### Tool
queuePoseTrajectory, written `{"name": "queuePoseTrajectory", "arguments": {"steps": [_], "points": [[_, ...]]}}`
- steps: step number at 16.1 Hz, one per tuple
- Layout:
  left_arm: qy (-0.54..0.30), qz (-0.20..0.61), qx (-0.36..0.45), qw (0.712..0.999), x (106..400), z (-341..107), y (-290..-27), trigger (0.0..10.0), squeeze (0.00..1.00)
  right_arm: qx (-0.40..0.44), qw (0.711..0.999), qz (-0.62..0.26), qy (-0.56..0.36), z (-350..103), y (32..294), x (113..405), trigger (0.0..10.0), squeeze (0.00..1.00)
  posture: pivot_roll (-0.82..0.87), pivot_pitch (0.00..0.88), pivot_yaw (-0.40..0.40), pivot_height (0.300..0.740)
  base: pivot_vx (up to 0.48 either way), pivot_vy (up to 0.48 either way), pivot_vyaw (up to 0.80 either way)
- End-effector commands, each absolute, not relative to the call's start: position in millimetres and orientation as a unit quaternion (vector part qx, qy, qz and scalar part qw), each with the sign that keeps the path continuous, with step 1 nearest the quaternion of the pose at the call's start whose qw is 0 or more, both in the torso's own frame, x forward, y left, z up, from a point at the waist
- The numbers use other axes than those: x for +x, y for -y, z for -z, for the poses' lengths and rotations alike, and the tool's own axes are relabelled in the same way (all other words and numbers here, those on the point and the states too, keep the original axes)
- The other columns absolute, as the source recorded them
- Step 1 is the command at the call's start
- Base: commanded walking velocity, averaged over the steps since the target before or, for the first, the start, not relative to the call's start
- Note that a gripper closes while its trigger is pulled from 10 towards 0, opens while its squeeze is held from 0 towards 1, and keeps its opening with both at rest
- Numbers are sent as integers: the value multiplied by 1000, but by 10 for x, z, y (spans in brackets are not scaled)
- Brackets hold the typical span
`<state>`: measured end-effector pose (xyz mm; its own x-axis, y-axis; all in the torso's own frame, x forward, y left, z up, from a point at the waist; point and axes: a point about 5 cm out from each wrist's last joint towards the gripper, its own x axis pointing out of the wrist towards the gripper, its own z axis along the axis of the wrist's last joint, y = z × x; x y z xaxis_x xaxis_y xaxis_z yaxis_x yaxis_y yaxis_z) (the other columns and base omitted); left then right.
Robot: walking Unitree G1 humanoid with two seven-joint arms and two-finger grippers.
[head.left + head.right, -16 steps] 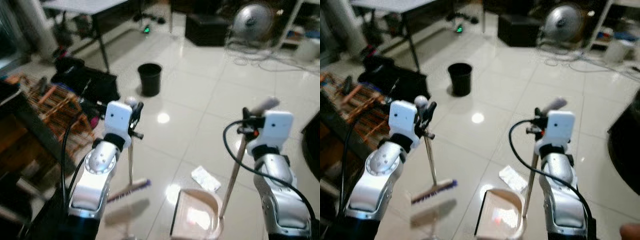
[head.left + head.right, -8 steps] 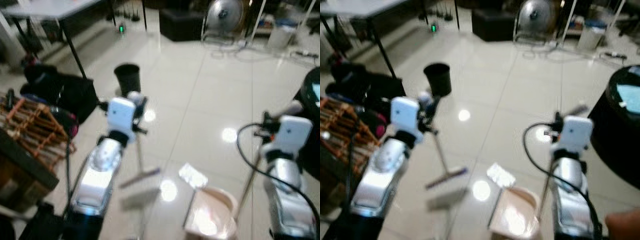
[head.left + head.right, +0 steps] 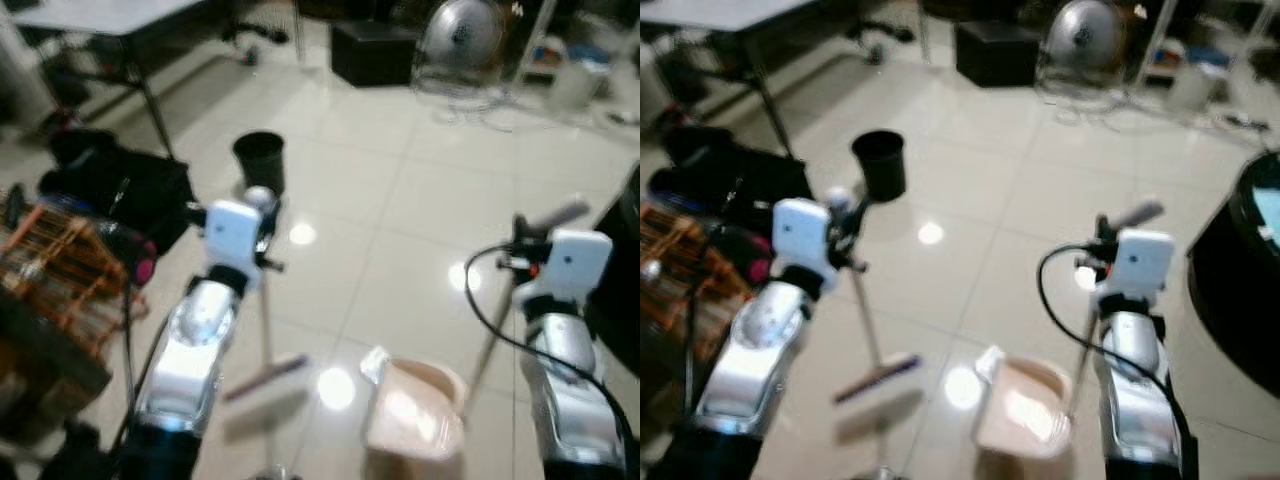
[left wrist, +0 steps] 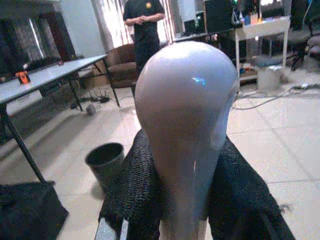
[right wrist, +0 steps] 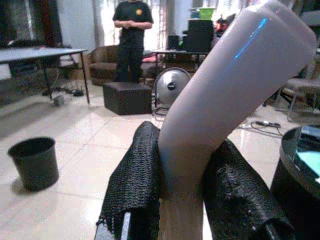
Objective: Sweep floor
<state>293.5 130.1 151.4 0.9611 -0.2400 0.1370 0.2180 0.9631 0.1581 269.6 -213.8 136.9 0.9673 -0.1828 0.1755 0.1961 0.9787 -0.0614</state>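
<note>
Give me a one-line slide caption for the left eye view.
Left gripper holds the broom, right gripper the dustpan, crumpled paper at its edge, black bin beyond.

tiled living room, sofa (image 5: 102,62), fan (image 3: 1083,35) (floor-standing), desks (image 4: 45,75)

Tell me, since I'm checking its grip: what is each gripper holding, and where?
The left gripper clamps the broom near its handle's rounded top. The right gripper clamps the dustpan near the top of its long handle.
</note>
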Motion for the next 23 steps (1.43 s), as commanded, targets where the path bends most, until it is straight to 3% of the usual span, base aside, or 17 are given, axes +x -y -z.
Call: {"name": "queuePoseTrajectory", "arguments": {"steps": [1, 13, 17, 20, 23], "points": [[98, 123, 73, 985, 2939, -1597, -1231, 10000, 0, -50, 989, 112, 85, -1383, 2246, 2684, 10000, 0, -11, 59, 63, 740, 368, 0, 0], [82, 148, 73, 983, 3013, -1507, -1095, 10000, 0, -57, 983, 153, 87, -1309, 2472, 2666, 10000, 0, -19, 128, 100, 740, 370, 0, -93], [86, 146, 62, 984, 3061, -1515, -1052, 10000, 0, -91, 972, 193, 96, -1305, 2709, 2646, 10000, 0, -11, 163, 88, 740, 369, 0, 0], [83, 126, 36, 988, 3110, -1467, -1075, 10000, 0, -126, 962, 222, 93, -1241, 2856, 2596, 10000, 0, -1, 200, 93, 740, 0, 0, 0], [98, 55, 4, 994, 3201, -1428, -1209, 10000, 0, -148, 958, 222, 104, -1201, 2963, 2543, 10000, 0, 22, 225, 112, 740, 0, 0, 0]]}}
